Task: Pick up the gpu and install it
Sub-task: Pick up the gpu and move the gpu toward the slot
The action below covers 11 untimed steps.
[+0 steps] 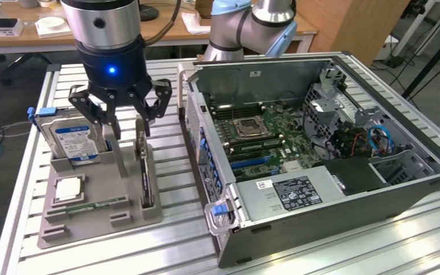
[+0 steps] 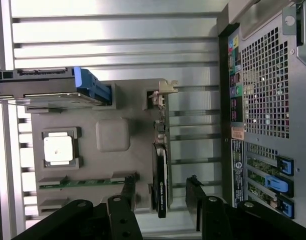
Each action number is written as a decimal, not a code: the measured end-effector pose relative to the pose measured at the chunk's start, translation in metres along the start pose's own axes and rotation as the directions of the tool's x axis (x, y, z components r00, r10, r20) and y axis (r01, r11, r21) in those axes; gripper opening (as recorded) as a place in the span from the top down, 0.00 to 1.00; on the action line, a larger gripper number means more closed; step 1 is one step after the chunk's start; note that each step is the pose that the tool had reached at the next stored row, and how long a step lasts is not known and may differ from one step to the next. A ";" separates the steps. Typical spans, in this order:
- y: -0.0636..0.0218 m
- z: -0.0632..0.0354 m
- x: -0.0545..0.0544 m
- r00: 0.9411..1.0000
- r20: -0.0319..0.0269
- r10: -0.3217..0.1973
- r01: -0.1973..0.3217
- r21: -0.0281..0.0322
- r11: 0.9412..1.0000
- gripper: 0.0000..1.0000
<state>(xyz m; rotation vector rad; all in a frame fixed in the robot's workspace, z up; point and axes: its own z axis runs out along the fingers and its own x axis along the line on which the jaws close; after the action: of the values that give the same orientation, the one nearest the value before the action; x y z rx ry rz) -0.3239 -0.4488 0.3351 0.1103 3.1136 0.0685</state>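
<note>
Gripper: my gripper [image 1: 126, 123] hangs above the holder with its jaws spread wide and nothing in them. In the wrist view [image 2: 161, 182] one finger sits on each side of the card's line, with a gap on both sides.
Gpu: the gpu [image 1: 145, 172] [image 2: 161, 175] stands on its long edge in a slot of the holder, thin as a blade seen from above, and nothing touches it. Its metal bracket is at the end nearer the hard drive.
Holder: a grey holder [image 1: 128, 220] [image 2: 133, 107] lies flat on the table – the gpu runs along its edge toward the computer case.
Neighbours: a memory stick [image 1: 98, 204] [image 2: 88, 181] lies in a groove close to the gpu. A square processor chip [image 1: 67, 188] [image 2: 58, 150] sits in its pocket farther from the card. A hard drive [image 1: 73, 140] [image 2: 43, 90] with a blue label stands upright at the holder's far corner, well apart from the gpu.
Open room: bare slats of the table [image 1: 181, 240] [image 2: 118, 45] form a narrow lane between the gpu's side of the holder and the case wall.
Computer case: the computer case [image 1: 204, 149] [image 2: 265, 90] lies on its side at the exterior view's right, open on top – its motherboard [image 1: 266, 137] faces up, walled in by tall metal edges.
Beyond: the arm's blue-grey joints [image 1: 251, 28] rise behind the case, before a wooden desk [image 1: 167, 31].
</note>
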 end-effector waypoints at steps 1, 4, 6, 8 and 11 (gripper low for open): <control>0.0000 0.0001 0.000 1.000 0.000 0.000 0.000 0.000 1.000 0.47; 0.0000 0.0011 0.000 1.000 0.000 0.000 0.000 0.000 1.000 0.47; -0.0001 0.0015 0.000 1.000 0.000 0.000 0.000 0.000 1.000 0.47; -0.0011 0.0018 0.000 1.000 0.000 0.000 0.000 0.000 1.000 0.47; -0.0021 0.0027 0.000 1.000 0.000 0.000 0.000 0.000 1.000 0.47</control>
<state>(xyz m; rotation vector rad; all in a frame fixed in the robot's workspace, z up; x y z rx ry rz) -0.3239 -0.4509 0.3322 0.1105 3.1135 0.0686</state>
